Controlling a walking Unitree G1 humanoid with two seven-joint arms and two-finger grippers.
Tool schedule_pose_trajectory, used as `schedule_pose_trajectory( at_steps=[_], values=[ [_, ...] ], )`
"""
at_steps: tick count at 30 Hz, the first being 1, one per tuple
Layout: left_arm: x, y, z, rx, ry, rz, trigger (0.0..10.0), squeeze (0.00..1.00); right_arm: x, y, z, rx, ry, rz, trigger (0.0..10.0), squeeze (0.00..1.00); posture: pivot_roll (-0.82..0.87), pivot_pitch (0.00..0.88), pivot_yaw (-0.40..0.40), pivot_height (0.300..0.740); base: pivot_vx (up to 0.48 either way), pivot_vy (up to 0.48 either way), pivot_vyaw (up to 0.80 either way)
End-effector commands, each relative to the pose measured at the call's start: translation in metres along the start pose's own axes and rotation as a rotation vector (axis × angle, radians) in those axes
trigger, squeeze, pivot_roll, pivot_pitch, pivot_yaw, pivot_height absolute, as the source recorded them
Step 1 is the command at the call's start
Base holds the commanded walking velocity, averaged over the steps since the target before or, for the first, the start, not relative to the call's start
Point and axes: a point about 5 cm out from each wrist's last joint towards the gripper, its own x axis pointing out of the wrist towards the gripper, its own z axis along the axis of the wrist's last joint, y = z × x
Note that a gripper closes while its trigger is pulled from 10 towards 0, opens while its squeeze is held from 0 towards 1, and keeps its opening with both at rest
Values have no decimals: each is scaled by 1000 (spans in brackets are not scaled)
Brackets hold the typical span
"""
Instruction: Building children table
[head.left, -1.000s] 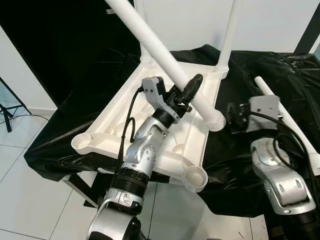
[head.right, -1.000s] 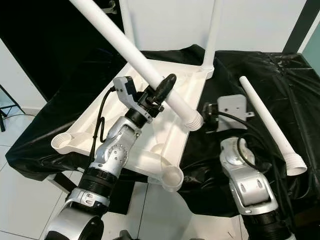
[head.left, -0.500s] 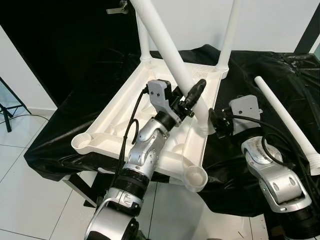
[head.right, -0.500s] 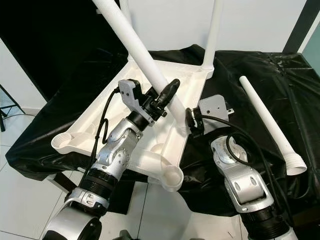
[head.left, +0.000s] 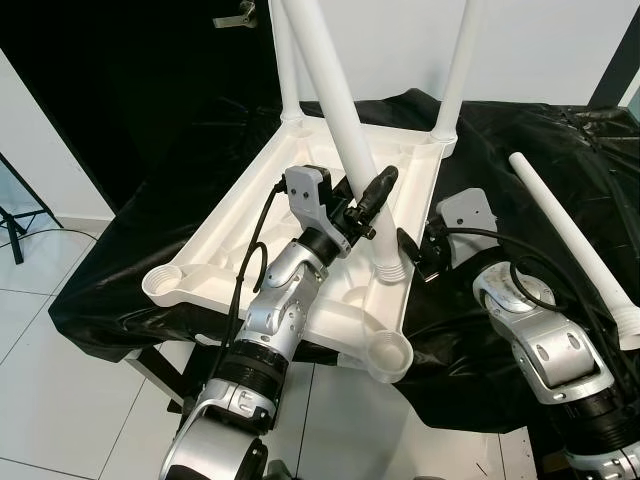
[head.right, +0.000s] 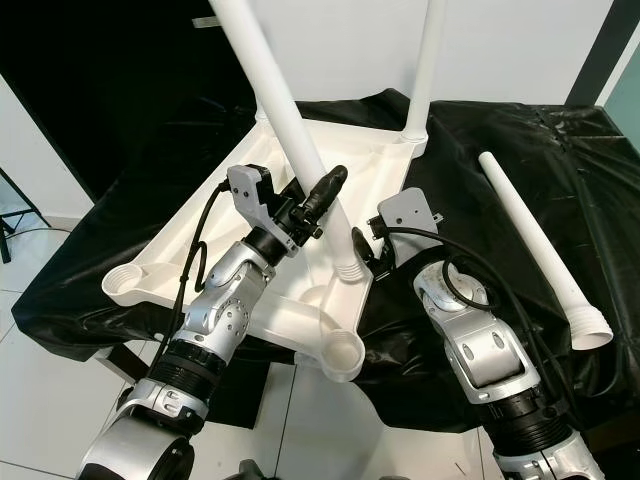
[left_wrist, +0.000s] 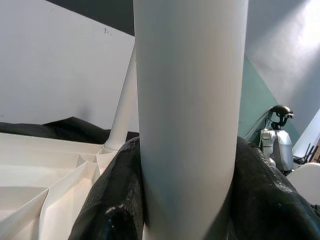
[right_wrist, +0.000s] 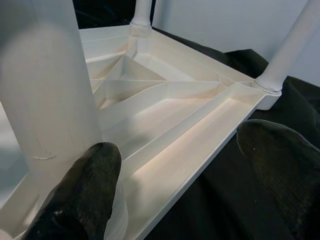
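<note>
A white tabletop (head.left: 240, 235) lies upside down on the black-draped table, with two white legs (head.left: 455, 70) standing in its far corners. My left gripper (head.left: 365, 200) is shut on a third white leg (head.left: 335, 110), held steeply. That leg's ribbed lower end (head.left: 390, 265) hangs just over the tabletop's right rim. In the left wrist view the leg (left_wrist: 190, 115) sits between both black fingers (left_wrist: 112, 200). My right gripper (head.left: 413, 255) is open right beside the leg's lower end. The right wrist view has that leg (right_wrist: 50, 100) against one of its fingers (right_wrist: 82, 185).
A fourth white leg (head.left: 570, 240) lies loose on the black cloth (head.left: 520, 130) at the right. Open round sockets sit at the tabletop's near corner (head.left: 388, 355) and left corner (head.left: 165, 283). Tiled floor (head.left: 60, 400) lies below the table's front edge.
My left gripper has swung the held leg more upright, bringing its lower end in over the tabletop's rim. My right gripper has moved left up to that end.
</note>
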Motion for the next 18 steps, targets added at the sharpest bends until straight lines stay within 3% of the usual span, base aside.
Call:
schedule_pose_trajectory(
  at_steps=[1, 18],
  values=[
    [14, -43, 5, 20, -46, -461, 0, 0, 0, 25, 7, 38, -18, 168, 10000, 0, -168, 0, 54, 740, 0, 0, 0],
    [18, -40, 0, 23, -32, -454, 0, 0, -19, 0, 19, 5, -8, 130, 10000, 0, -211, 0, 63, 740, 0, 0, 0]
  ],
)
